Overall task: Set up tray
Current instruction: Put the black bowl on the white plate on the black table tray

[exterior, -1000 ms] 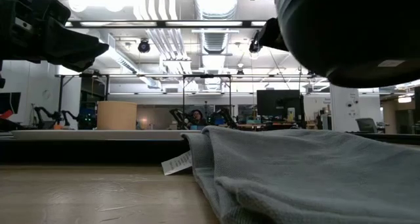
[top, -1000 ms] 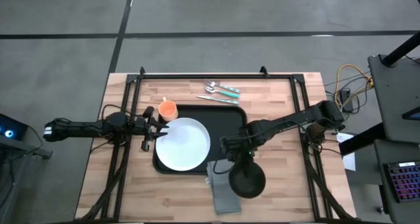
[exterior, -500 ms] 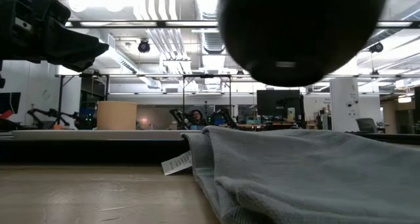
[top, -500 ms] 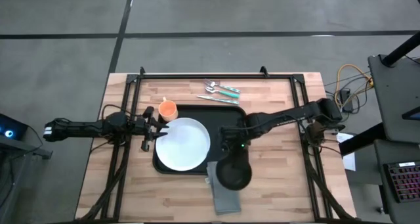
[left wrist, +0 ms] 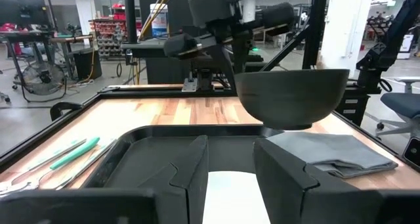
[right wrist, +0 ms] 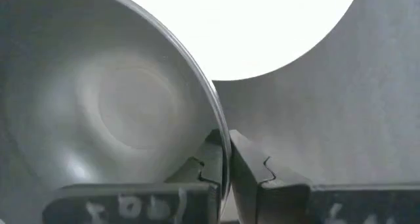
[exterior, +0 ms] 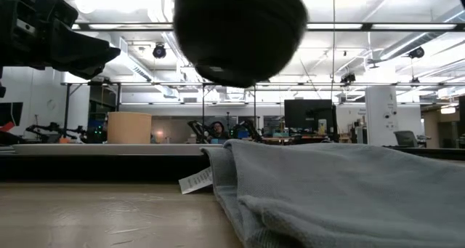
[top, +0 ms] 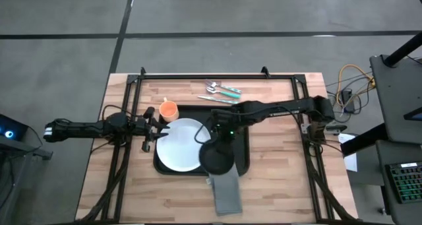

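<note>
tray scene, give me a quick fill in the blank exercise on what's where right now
1. The right gripper is shut on the rim of a dark ____.
2. The white plate lies inside the black ____.
3. The orange cup stands in the tray's ____ far corner.
4. The cutlery lies on the wood, ____ the tray.

Missing words: bowl; tray; left; outside

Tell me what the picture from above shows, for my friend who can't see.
The right hand holds a dark bowl over the black tray, beside a white plate. The left hand waits open at the plate's edge.
</note>
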{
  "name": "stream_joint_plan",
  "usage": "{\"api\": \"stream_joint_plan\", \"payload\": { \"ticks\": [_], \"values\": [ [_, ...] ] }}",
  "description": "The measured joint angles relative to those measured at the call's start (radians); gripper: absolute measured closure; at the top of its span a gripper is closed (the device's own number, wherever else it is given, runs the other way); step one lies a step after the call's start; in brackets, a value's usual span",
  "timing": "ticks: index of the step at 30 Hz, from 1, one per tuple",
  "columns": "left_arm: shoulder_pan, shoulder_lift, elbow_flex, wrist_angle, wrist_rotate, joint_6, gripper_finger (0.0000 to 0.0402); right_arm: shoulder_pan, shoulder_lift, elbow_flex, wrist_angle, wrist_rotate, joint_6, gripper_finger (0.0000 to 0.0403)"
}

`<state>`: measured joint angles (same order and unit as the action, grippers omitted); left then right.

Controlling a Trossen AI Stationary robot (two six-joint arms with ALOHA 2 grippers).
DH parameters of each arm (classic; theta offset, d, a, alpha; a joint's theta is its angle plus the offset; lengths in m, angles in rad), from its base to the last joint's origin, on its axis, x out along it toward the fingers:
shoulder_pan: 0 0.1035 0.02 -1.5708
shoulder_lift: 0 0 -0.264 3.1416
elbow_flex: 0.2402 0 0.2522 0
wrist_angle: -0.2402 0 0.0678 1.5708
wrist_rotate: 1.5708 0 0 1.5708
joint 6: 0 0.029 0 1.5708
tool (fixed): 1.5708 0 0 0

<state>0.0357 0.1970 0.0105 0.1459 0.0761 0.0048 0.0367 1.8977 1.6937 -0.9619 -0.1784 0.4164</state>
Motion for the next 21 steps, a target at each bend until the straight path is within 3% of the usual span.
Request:
{"api": "stream_joint_plan", "payload": {
  "ticks": [8,13,18,21],
  "values": [
    [0.000,0.000,0.000,0.001,0.000,0.000,0.0297,-0.045,0.233,0.322,-0.199,0.044,-0.033,0.0394],
    [0.000,0.001,0.000,0.000,0.000,0.000,0.0297,-0.091,0.351,0.497,-0.213,0.019,-0.074,0.0394],
    [0.000,0.001,0.000,0.000,0.000,0.000,0.0297,-0.134,0.461,0.648,-0.249,0.017,-0.083,0.0394],
    [0.000,0.001,0.000,0.000,0.000,0.000,0.0297,-0.153,0.488,0.653,-0.223,0.004,-0.079,0.0394]
  ]
}}
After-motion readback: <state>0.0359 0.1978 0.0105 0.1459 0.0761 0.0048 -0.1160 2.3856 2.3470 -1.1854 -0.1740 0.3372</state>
